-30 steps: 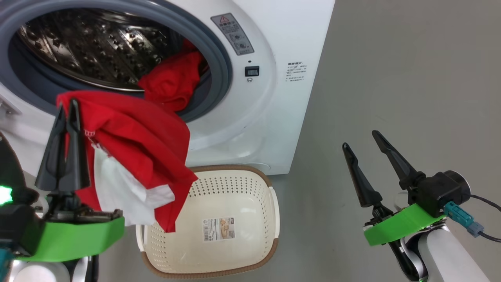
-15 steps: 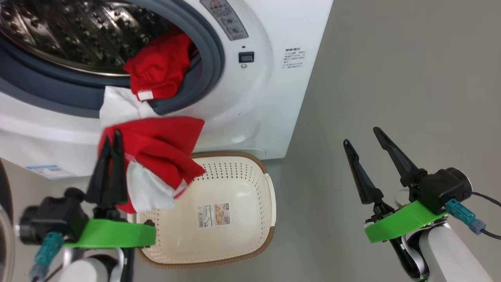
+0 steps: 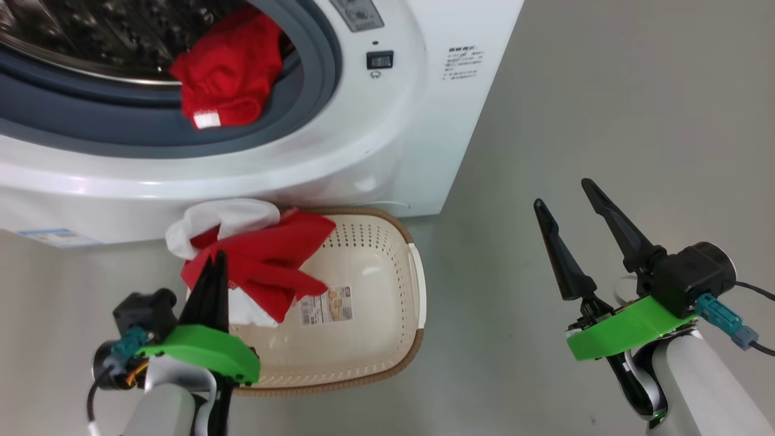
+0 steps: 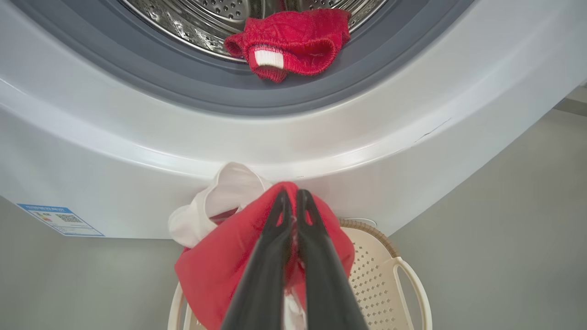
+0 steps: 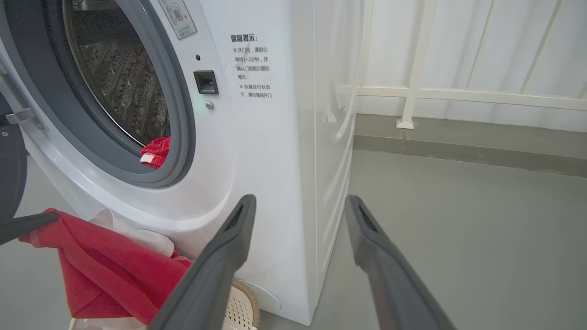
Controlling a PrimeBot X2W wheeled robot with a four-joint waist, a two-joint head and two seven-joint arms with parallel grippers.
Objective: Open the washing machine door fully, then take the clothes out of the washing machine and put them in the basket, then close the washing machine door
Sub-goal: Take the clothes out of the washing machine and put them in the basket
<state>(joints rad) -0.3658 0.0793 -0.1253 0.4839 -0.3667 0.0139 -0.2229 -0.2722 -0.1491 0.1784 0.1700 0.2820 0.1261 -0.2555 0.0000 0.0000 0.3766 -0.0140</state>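
Note:
My left gripper (image 3: 215, 259) is shut on a red and white garment (image 3: 266, 260) of the clothes, which hangs over the left part of the cream basket (image 3: 418, 284). The basket stands on the floor against the washing machine (image 3: 387, 151). In the left wrist view the shut gripper (image 4: 290, 196) pinches the red cloth (image 4: 220, 266) above the basket (image 4: 394, 275). Another red garment (image 3: 227, 72) lies on the grey ring at the drum's lip. The black rim of the open door (image 5: 8, 178) shows at the left edge. My right gripper (image 3: 563, 194) hangs open and holds nothing, right of the basket.
Bare grey floor (image 3: 605, 109) stretches to the right of the machine. In the right wrist view a white railing (image 5: 412, 91) and a wall stand behind it. A blue label (image 3: 54, 237) sits low on the machine's front.
The head camera has tilted down. My left gripper has carried the red and white garment down from in front of the drum to just over the basket. The right arm has sunk a little.

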